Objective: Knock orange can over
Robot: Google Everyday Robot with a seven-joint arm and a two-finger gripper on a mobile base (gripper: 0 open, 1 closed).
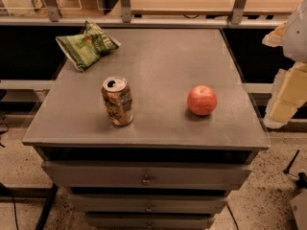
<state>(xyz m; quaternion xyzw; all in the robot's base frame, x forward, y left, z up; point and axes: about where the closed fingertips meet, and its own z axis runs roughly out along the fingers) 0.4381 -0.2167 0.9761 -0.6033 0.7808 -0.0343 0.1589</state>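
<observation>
One orange-brown metal can, one round red apple and one green bag sit well apart on the tabletop. The end effector is far right; I cannot tell its grip.

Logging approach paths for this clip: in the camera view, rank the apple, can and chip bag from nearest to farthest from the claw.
The claw is at the right edge, beside the table.
1. Apple, right side of the tabletop.
2. Can, upright, left of centre near the front.
3. Chip bag, back left corner.
</observation>
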